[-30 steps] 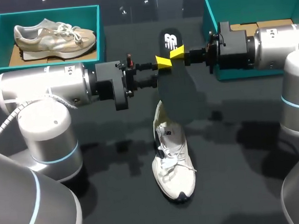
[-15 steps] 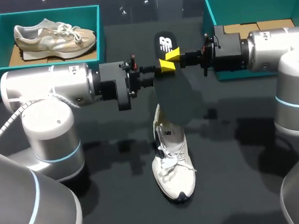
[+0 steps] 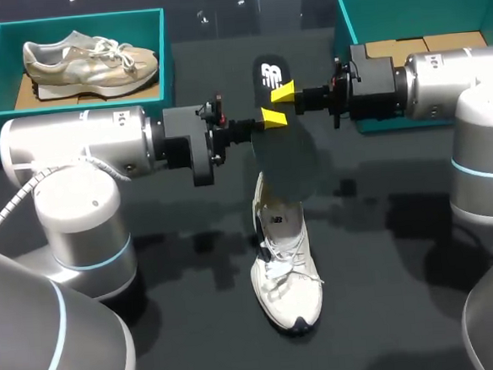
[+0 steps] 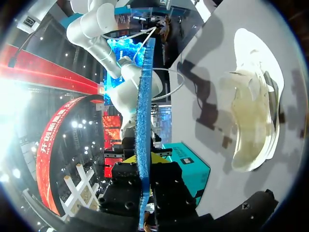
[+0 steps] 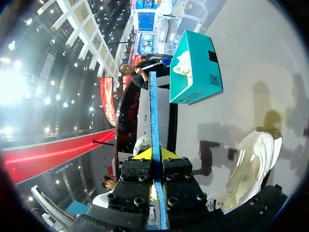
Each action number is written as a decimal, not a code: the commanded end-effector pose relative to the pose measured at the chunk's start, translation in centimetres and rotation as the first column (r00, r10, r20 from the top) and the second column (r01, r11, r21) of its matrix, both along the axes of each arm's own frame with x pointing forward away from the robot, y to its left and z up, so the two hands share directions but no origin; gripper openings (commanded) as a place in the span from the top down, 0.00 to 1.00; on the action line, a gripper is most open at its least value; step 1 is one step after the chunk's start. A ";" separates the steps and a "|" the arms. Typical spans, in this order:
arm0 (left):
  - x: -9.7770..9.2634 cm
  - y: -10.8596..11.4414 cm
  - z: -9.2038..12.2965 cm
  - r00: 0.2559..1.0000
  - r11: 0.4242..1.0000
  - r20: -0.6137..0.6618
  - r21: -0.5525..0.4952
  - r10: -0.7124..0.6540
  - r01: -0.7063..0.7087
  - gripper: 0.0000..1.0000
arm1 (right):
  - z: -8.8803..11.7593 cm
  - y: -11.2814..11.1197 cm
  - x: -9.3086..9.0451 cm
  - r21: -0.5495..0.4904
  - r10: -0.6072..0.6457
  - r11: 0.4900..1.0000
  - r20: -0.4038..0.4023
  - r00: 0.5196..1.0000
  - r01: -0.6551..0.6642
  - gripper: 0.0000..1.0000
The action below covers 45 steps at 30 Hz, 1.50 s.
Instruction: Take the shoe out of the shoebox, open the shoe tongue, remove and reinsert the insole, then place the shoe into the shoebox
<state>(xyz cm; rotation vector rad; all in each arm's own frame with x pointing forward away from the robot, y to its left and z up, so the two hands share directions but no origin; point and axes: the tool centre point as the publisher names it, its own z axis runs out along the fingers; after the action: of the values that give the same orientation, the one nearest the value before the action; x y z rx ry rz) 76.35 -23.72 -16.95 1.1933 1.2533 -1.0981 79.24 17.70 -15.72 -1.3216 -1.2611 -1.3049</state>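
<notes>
Insole [image 3: 284, 161] is out of the shoe, held in the air between both arms. Left gripper [image 3: 269, 117] and right gripper [image 3: 284, 92] are each closed on its logo end, from opposite sides; both wrist views show the thin blue edge pinched between the fingers. Shoe [image 3: 285, 271] stands upright on the counter [image 3: 391, 310], just below the insole, toe toward the robot. Insole's long axis runs roughly in line with the shoe's; its broad forefoot end hangs over the shoe's heel opening. Judgement: right gripper's release comes next, leaving the insole held by the left gripper. Both arms are equally near.
</notes>
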 end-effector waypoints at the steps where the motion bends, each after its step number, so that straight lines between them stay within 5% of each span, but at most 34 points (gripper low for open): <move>1: -0.1 0.1 -0.1 1.000 1.000 0.002 0.003 0.000 0.000 1.00 | 0.0 0.1 0.0 -0.001 0.000 1.000 -0.002 1.000 0.000 1.00; 2: -0.2 0.2 0.0 1.000 1.000 0.003 0.003 0.001 -0.001 1.00 | 0.0 0.1 0.0 0.000 -0.002 1.000 -0.001 1.000 0.002 0.85; 4: -0.2 0.4 0.2 1.000 1.000 0.004 0.003 0.005 -0.005 1.00 | 0.1 -0.1 -0.1 0.005 -0.005 1.000 0.009 1.000 0.005 0.00; 21: -1.2 6.6 1.3 0.989 0.997 -0.123 0.021 0.080 -0.078 1.00 | 0.8 -4.4 -2.9 0.053 -0.021 0.998 0.132 0.991 0.014 0.00; 28: -2.2 9.0 2.0 0.957 0.995 -0.290 -0.094 -0.007 -0.022 1.00 | 0.8 -5.6 -3.6 0.061 -0.013 0.998 0.153 0.988 0.003 0.00; 43: -2.2 9.0 2.0 0.957 0.995 -0.290 -0.094 -0.007 -0.022 1.00 | 0.8 -5.6 -3.6 0.061 -0.013 0.998 0.153 0.988 0.003 0.00; 45: -2.8 8.9 2.2 0.909 0.997 -0.416 -0.078 -0.007 -0.028 1.00 | 0.8 -5.6 -3.6 0.061 -0.013 0.998 0.153 0.988 0.003 0.00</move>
<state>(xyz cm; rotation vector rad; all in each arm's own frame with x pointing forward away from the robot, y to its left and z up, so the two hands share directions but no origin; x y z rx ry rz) 74.13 -14.76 -14.93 0.9604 1.4235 -1.3784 75.63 11.99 -14.83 -1.2010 -1.3108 -1.4638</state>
